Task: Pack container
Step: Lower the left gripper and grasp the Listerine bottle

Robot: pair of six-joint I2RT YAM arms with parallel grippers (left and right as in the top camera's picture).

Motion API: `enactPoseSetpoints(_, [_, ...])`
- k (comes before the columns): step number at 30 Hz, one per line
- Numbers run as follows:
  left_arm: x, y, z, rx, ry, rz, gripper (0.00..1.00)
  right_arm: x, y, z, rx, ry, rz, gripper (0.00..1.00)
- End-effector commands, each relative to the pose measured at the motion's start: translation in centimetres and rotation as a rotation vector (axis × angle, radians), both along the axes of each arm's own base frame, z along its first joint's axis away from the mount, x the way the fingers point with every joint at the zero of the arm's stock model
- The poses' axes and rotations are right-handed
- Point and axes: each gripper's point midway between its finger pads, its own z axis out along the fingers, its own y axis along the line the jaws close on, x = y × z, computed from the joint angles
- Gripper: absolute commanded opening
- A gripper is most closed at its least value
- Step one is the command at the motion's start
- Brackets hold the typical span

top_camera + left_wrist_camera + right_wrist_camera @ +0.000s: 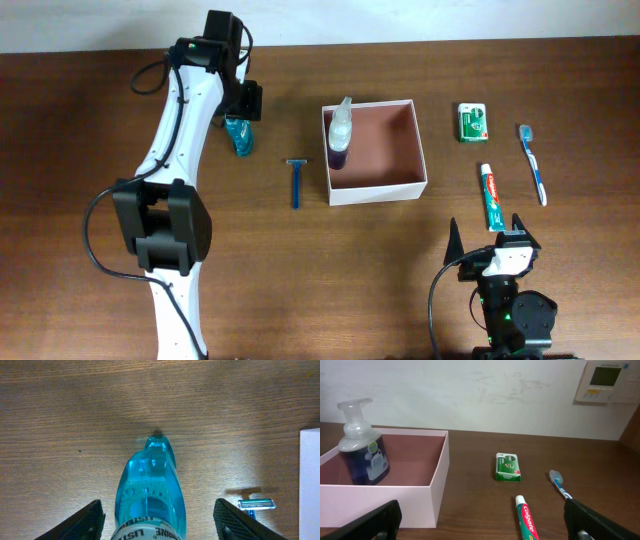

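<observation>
- Right gripper (486,222): jaws wide, empty.
- One toothpaste tube (490,197), one toothbrush (533,165), one razor (296,182).
- One container (378,190), between razor and toothpaste tube, holds one pump bottle (340,135).
- One green packet (473,121).
- Left gripper (158,507): closing, straddling one mouthwash bottle (150,485).

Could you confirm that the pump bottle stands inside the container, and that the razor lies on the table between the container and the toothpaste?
Not quite. The pump bottle does stand inside the container, but the razor lies on the opposite side, between the container and the blue bottle, not the toothpaste. The overhead view shows this.
</observation>
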Motion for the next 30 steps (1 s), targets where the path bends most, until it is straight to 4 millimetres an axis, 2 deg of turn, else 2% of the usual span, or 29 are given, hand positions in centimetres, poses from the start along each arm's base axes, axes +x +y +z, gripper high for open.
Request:
enactPoseSetpoints(1, [0.12,-0.51,-0.86,-0.007,0.018,-0.023,0.72,-0.04,0.27,-0.11,-0.002,-0.001,0.014,0.99])
enactPoseSetpoints(6, [0.16,-0.51,-0.85,-0.007,0.017,-0.023,0.72,-0.04,0.27,-0.11,-0.003,-0.001,0.014,0.99])
enactPoseSetpoints(9, [0.23,-0.52,-0.83,-0.007,0.014,-0.023,0.63,-0.04,0.27,-0.11,-0.003,-0.001,0.014,0.99])
enactPoseSetpoints(21, [0.52,-0.57,-0.73,-0.009,0.001,-0.023,0.56,-0.04,0.27,-0.11,-0.003,-0.001,0.014,0.99])
enactPoseSetpoints(24, [0.53,-0.46,-0.73,-0.003,0.001,-0.021,0.49,-0.04,0.27,-0.11,-0.003,-0.001,0.014,0.99])
enactPoseSetpoints(30, [0.52,-0.45,-0.73,-0.002,0.001,-0.021,0.47,-0.04,0.27,-0.11,-0.003,-0.001,0.014,0.99])
